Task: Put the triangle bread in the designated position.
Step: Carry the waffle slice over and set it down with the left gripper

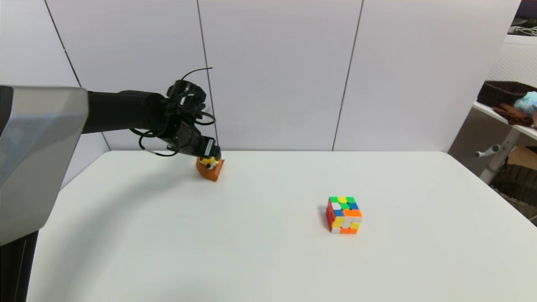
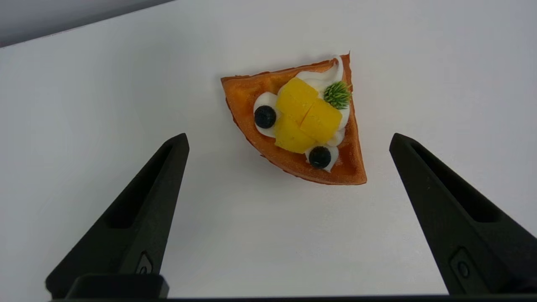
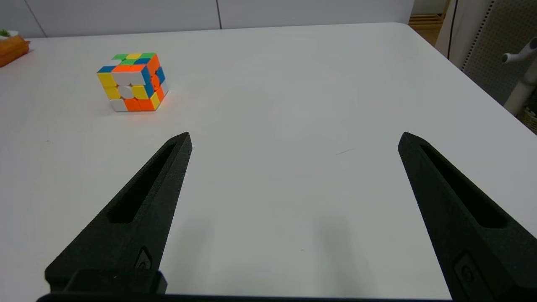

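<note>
**Left claw positioned over triangle bread, fingers spread, no contact**

The triangle bread point(image 1: 209, 167) lies flat on the white worktop point(image 1: 268, 251), in the far left area, close to the rear edge by the wall panels. Its topping faces up: yellow fruit pieces, white cream, two black berries and a green bit, all on an orange-brown wedge.

The left arm reaches across from the robot's left side. The left claw point(image 2: 289, 140) hangs directly above the bread, pointing down. Its two black fingers point(image 2: 138, 218) are spread wide, one on each side of the wedge, with bare worktop visible between each fingertip and the pastry. Nothing is gripped.

A multicoloured puzzle cube point(image 1: 344, 214) stands on the worktop, right of centre, well apart from the bread and nearer the robot.

The right claw point(image 3: 293, 138) does not appear in the head view. Its own wrist view shows it low over the worktop's right portion, fingers fully spread and holding nothing. The cube point(image 3: 132, 82) lies ahead of it, and an edge of the bread point(image 3: 12, 47) is visible farther off.
</note>
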Tool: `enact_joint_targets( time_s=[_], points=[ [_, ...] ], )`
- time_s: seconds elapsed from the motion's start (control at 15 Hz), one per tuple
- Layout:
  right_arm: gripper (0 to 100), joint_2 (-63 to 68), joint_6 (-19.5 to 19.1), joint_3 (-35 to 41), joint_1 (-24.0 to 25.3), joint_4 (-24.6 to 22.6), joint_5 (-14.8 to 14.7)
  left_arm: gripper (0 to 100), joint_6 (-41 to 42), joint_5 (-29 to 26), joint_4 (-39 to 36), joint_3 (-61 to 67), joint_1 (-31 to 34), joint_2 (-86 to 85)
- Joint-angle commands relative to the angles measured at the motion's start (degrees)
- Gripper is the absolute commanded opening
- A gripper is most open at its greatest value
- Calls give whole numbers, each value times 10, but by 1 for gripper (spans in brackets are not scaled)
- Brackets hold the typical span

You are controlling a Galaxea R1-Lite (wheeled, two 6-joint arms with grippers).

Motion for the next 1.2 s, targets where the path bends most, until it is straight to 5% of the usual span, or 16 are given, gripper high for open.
enact_joint_targets(
  time_s=[0.07,1.2],
  points=[
    [100,1,0,0,1,0,0,100,-41,18,2,2,-12,15],
    [100,1,0,0,0,0,0,100,-128,20,-3,-14,-17,73]
  ],
)
